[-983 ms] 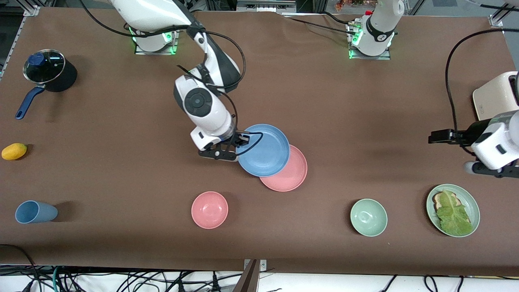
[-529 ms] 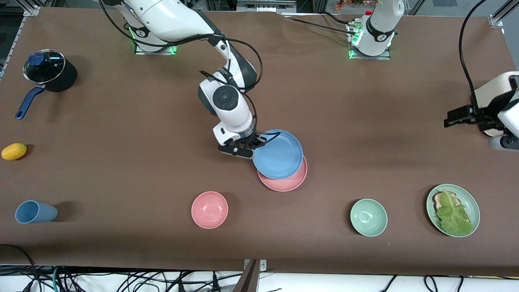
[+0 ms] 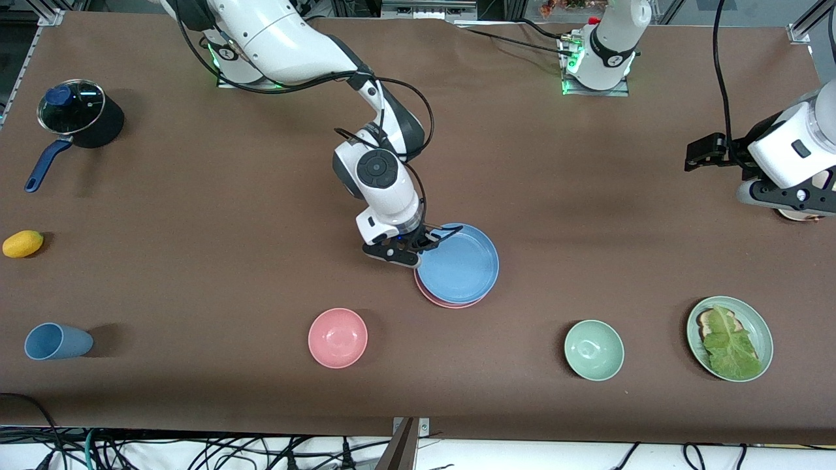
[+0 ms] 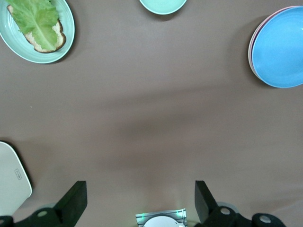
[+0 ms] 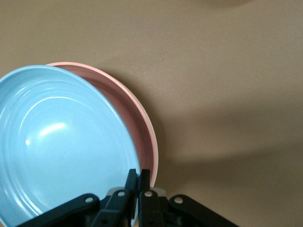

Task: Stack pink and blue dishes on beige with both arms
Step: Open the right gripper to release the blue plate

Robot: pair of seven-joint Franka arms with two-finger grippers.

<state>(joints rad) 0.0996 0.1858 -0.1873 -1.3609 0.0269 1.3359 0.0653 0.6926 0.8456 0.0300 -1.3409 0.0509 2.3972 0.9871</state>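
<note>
My right gripper [image 3: 431, 243] [image 5: 138, 172] is shut on the rim of the sky-blue dish [image 3: 460, 264] [image 5: 57, 142]. It grips the edge toward the right arm's end of the table. The blue dish sits slightly tilted over the pale pink dish [image 3: 450, 304] [image 5: 142, 118] and covers nearly all of it, so only a thin pink crescent shows. Whether the two touch I cannot tell. The left arm waits at its own end of the table, its gripper [image 3: 793, 202] [image 4: 139, 189] open and holding nothing. The beige dish is hidden or out of view.
Nearer the front camera stand a pink bowl [image 3: 337, 337], a mint bowl [image 3: 594, 350] and a green plate [image 3: 757, 320] with bread and lettuce. A blue cup [image 3: 55, 341], a lemon [image 3: 23, 243] and a lidded pot [image 3: 75, 117] are at the right arm's end. A cream toaster [image 4: 12, 179] lies below the left gripper.
My right gripper carried the blue dish toward the left arm's end and nearer the front camera, until it covered almost all of the pink dish. The left arm rose and shifted over the toaster.
</note>
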